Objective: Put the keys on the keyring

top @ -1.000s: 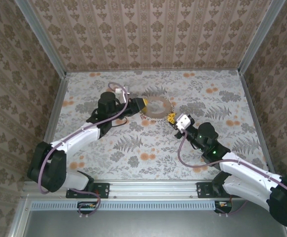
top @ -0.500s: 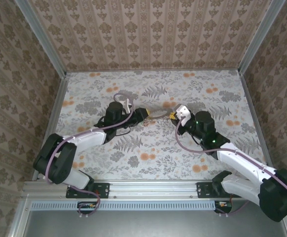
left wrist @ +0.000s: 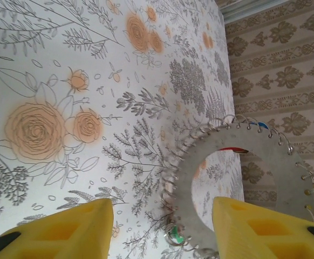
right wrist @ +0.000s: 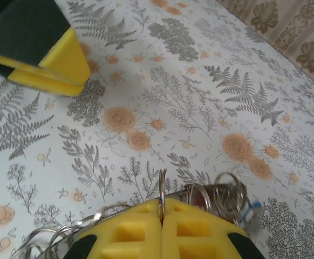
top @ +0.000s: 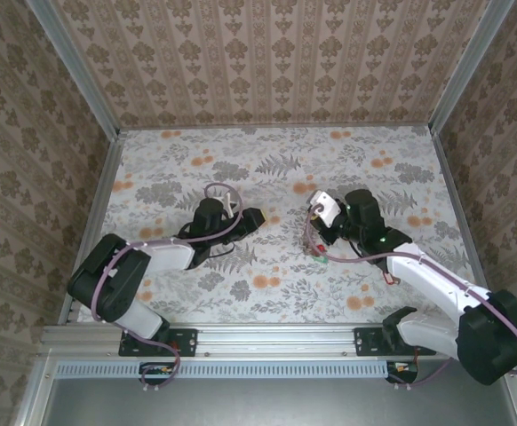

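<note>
Now, the right fingers point(right wrist: 130, 234) were pressed fully together on the rim of the keyring point(left wrist: 238, 137), which stood on edge over the middle of the table point(top: 241, 160). The left fingers point(left wrist: 60, 232) sat parted about halfway with nothing between them, facing the ring's flat side from just beside it. The keys point(right wrist: 211, 198) dangled from small wire loops point(right wrist: 230, 190) by the right-hand pinch, a blue tag point(right wrist: 252, 211) among them. The ring looked like thin, stiff, light metal, probably slick against foam pads and likely to swivel about a one-point pinch. The safer hold seemed to be across the flat band on a bare stretch, away from the loops bristling along its outer edge. The keys looked loose and swingy, awkward to pinch singly. Whether the ring's lower edge touched the table could not be told. Room was generous, with open patterned table on every side and the walls point(top: 267, 62) well apart. The only tight spot was the gap between the two arms' fingers.
</note>
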You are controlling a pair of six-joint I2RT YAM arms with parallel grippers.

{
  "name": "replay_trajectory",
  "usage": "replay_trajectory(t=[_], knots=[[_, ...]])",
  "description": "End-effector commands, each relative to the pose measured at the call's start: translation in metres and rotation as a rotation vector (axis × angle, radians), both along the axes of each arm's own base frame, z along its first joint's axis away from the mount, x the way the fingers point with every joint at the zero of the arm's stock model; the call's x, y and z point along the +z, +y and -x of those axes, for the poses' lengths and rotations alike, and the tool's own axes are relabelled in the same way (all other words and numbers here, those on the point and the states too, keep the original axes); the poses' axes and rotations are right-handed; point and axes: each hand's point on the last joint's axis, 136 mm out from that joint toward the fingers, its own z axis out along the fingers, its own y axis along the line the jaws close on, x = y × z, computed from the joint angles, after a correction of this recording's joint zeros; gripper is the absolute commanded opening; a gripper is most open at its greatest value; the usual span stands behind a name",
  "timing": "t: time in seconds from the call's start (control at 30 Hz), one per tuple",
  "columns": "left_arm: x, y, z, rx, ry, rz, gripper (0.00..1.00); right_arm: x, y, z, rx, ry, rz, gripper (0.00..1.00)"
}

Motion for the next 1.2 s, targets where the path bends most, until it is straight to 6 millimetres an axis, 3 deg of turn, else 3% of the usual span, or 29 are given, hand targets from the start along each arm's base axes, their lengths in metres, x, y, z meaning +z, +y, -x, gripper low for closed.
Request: replay_trajectory(t=[0.0,0.23,0.33,0.47,0.6,0.8,1.07,1.17], knots=[[0.029,0.005,-0.005,0.015,-0.149,-0.019,0.51,0.008,0.011,0.008,0.105,-0.114,0.151,0.0],[0.079,0.01,0.0,-0.081,-0.461,-0.135,0.48,0.02,0.032,0.038,0.265,-0.165,0.056,0.0],[0.101,0.007,0.015,-0.176,-0.671,-0.146,0.47,0.026,0.038,0.053,0.365,-0.074,-0.055,0.0],[0.122,0.003,0.041,-0.319,-0.92,-0.167,0.45,0.034,0.039,0.051,0.374,0.077,-0.224,0.0],[0.126,0.001,0.053,-0.393,-1.016,-0.198,0.46,0.031,0.042,0.053,0.413,0.154,-0.255,0.0],[0.123,-0.019,0.08,-0.631,-1.114,-0.144,0.4,0.029,0.044,0.059,0.497,0.076,-0.222,0.0],[0.111,-0.046,0.102,-0.832,-1.189,-0.165,0.36,0.024,0.041,0.055,0.511,0.029,-0.154,0.0],[0.097,-0.055,0.107,-0.889,-1.186,-0.201,0.36,0.025,0.04,0.053,0.504,0.009,-0.137,0.0]])
